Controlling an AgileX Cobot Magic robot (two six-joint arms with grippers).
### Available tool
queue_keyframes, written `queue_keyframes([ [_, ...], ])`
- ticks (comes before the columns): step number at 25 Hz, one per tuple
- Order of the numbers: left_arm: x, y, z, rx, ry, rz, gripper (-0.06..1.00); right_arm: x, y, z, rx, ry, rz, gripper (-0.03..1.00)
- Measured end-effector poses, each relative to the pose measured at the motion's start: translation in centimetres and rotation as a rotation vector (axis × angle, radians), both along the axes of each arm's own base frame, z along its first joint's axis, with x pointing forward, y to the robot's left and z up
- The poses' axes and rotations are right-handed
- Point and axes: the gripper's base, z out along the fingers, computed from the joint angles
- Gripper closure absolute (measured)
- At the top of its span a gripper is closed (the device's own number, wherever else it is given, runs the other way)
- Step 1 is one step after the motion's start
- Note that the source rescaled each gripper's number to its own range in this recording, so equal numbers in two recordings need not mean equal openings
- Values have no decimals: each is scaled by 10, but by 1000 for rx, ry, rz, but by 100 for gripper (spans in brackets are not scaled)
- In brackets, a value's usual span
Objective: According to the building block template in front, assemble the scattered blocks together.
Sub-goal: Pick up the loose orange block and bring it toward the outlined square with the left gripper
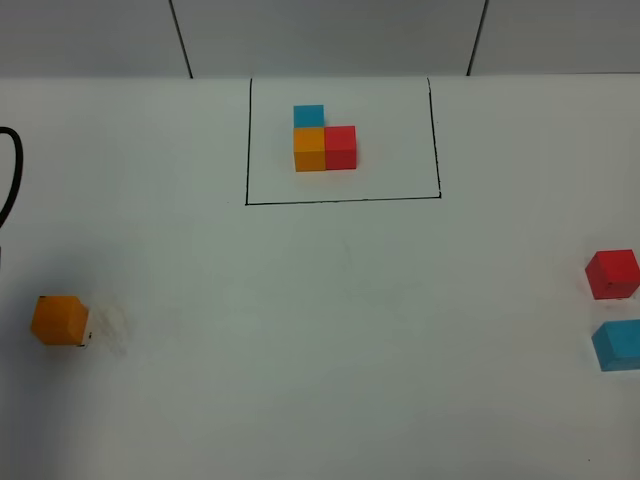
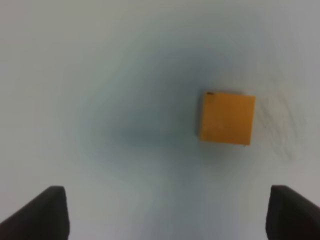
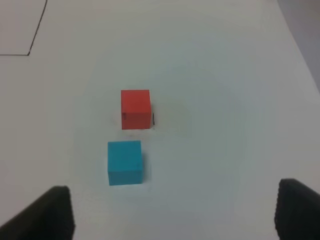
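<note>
Left claw [image 2: 170, 212] gapes wide, orange cube [image 1: 59, 320] ahead, far left. Right claw [image 3: 173, 210] is wide too, facing the red cube [image 1: 612, 274] and blue cube [image 1: 618, 345] near the right edge of the desk [image 1: 320, 330], with bare surface between.

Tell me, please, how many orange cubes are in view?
2. The framed orange cube sits inside the black outline; the loose orange cube lies far left. None seems hidden.

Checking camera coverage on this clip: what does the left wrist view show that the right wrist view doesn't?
Left wrist only: the loose matte orange cube and the dark fingers of the left gripper. Right wrist only: the loose red cube, the sky-blue cube near it, a corner of the thin black drawn outline, and the fingers of the right gripper. Shared: the white tabletop, and fingers spread wide with nothing between them.
</note>
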Motion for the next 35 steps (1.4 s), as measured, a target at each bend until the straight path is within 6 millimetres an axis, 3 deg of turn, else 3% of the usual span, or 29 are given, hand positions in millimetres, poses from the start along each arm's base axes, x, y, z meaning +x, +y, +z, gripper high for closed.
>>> queue_keyframes([
  [5, 6, 0, -7, -5, 16, -1, -5, 0, 0, 0, 0, 0, 0, 16],
  [20, 51, -25, -76, -91, 163, -49, -5, 0, 0, 0, 0, 0, 0, 16],
  [24, 55, -28, -91, -98, 208, -49, -5, 0, 0, 0, 0, 0, 0, 16],
  [35, 48, -24, -106, -43, 210, -93, -5, 0, 0, 0, 0, 0, 0, 16],
])
